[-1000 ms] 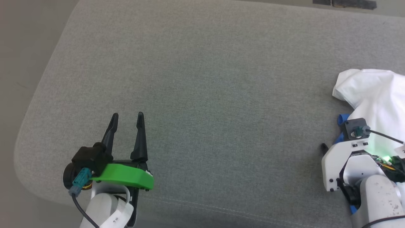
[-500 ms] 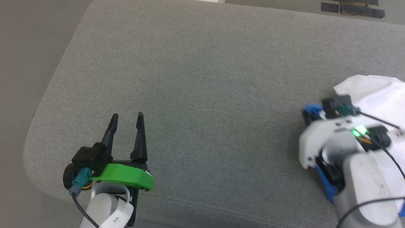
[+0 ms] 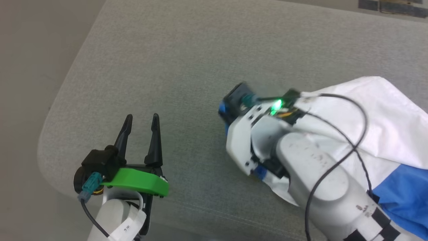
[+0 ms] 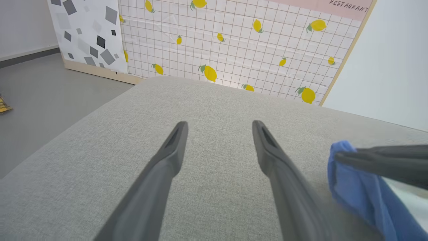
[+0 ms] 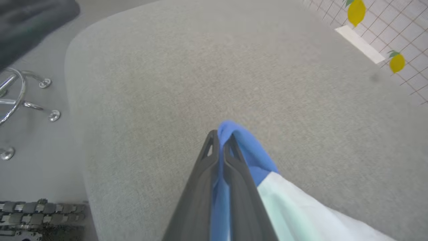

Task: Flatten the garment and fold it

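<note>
Right gripper (image 5: 219,137): fingers pressed together on a blue fold of the garment (image 3: 384,124), apparently a sleeve edge. The white body trails behind its wrist on the grey cushion (image 3: 187,60). Left gripper (image 3: 142,116): fingers apart, alongside. Best drawn low and steadily, so the cloth spreads without bunching.

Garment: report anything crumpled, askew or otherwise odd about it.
The garment is not flat: its white body lies rumpled on the grey cushion, with a blue fold pinched in the right hand. Nothing looks torn or stained.
</note>
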Robot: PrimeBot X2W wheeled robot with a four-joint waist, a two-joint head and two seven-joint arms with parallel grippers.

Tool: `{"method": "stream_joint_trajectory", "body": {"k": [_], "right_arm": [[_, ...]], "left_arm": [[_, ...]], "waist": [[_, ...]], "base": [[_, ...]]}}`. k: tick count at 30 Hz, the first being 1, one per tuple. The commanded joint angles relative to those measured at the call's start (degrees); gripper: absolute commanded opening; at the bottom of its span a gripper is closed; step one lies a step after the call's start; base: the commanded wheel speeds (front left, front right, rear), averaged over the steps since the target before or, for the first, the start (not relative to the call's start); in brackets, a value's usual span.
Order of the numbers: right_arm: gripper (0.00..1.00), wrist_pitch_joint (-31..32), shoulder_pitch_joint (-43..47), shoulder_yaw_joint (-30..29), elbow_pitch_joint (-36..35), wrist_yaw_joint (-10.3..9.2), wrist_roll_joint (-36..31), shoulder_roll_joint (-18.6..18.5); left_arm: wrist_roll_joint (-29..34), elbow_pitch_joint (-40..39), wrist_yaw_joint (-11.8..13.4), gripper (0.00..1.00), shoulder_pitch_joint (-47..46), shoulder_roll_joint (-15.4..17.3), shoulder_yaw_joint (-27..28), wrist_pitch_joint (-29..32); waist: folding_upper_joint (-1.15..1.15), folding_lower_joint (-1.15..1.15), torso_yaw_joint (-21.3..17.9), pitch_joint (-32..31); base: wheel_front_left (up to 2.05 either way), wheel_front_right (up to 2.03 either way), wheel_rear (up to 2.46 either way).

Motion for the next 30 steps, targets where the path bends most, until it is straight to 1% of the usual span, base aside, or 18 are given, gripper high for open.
{"method": "stream_joint_trajectory", "body": {"k": [1,2,3,4,5,8,11,12,14,16,18,21,25,27,30], "right_arm": [[0.0,0.92,-0.63,2.16,2.03,-0.09,1.27,-0.06],[0.0,1.57,-0.74,3.65,3.71,-0.09,2.48,-0.06],[0.2,1.94,-0.78,4.9,4.88,-0.09,3.28,-0.06],[0.87,2.37,-0.51,6.04,5.9,-0.09,4.79,-0.06],[1.0,2.61,-0.24,6.57,6.5,-0.09,5.95,-0.06],[1.0,1.38,0.86,6.77,7.45,-0.09,8.84,-0.06],[1.0,-2.97,2.86,3.77,6.53,-0.09,10.32,-0.06],[1.0,-5.33,3.89,2.13,5.55,-0.09,10.26,-0.06],[1.0,-9.01,6.21,-0.69,3.22,-0.09,8.83,-0.08],[1.0,-13.27,9.8,-4.98,-0.15,-0.09,7.28,-0.28],[1.0,-16.94,14.09,-9.69,-4.3,-0.09,4.71,-1.22],[1.0,-20.73,21.9,-17.85,-11.03,-0.09,1.24,-1.61],[1.0,-23.65,30.86,-27.48,-18.25,-0.09,-3.56,-1.11],[1.0,-23.44,33.97,-30.2,-20.48,-0.09,-5.14,-0.73],[1.0,-22.67,36.55,-32.33,-22.92,-0.09,-6.03,-0.35]], "left_arm": [[-0.38,0.1,0.42,1.0,-0.89,-0.13,-0.21,-0.21],[-0.53,0.14,0.48,1.0,-0.97,-0.13,-0.39,-0.21],[-0.61,0.18,0.55,1.0,-0.98,-0.13,-0.49,-0.21],[-0.67,0.21,0.67,1.0,-0.95,-0.13,-0.53,-0.21],[-0.68,0.21,0.78,1.0,-0.87,-0.13,-0.5,-0.21],[-0.38,0.36,1.06,1.0,-0.12,-0.13,-0.06,-0.21],[0.2,0.58,0.98,1.0,0.75,-0.13,0.69,-0.21],[0.51,0.69,0.84,1.0,1.17,-0.13,0.94,-0.21],[1.05,0.74,0.59,1.0,1.94,-0.13,1.36,-0.21],[1.6,0.93,0.24,1.0,2.7,-0.13,1.51,-0.21],[1.97,1.02,-0.04,1.0,3.24,-0.13,1.49,-0.21],[2.51,1.32,-0.54,1.0,3.77,-0.13,0.97,-0.21],[2.72,1.76,-1.02,1.0,3.62,-0.13,-0.47,-0.21],[2.97,2.23,-1.22,1.0,3.2,-0.13,-1.43,-0.21],[3.92,3.89,-1.58,1.0,1.64,-0.13,-3.09,-0.21]], "waist": [[0.0,0.0,1.51,0.92],[0.0,0.0,1.78,1.01],[0.0,0.0,1.9,1.04],[0.0,0.0,1.96,0.98],[0.0,0.0,1.89,0.89],[0.0,0.0,1.05,-0.17],[0.0,0.0,-0.39,-1.7],[0.0,0.0,-1.09,-2.52],[0.0,0.0,-2.53,-3.74],[0.0,0.0,-3.92,-5.23],[0.0,0.0,-5.27,-6.4],[0.0,0.0,-7.53,-7.7],[0.0,0.0,-10.74,-8.21],[0.0,0.0,-12.41,-8.0],[0.0,0.0,-14.55,-7.36]], "base": [[0.0,0.0,0.0],[0.0,0.0,0.0],[0.0,0.0,0.0],[0.0,0.0,0.0],[0.0,0.0,0.0],[0.0,0.0,0.0],[0.0,0.0,0.0],[0.0,0.0,0.0],[0.0,0.0,0.0],[0.0,0.0,0.0],[0.0,0.0,0.0],[0.0,0.0,0.0],[0.0,0.0,0.0],[0.0,0.0,0.0],[0.0,0.0,0.0]]}}
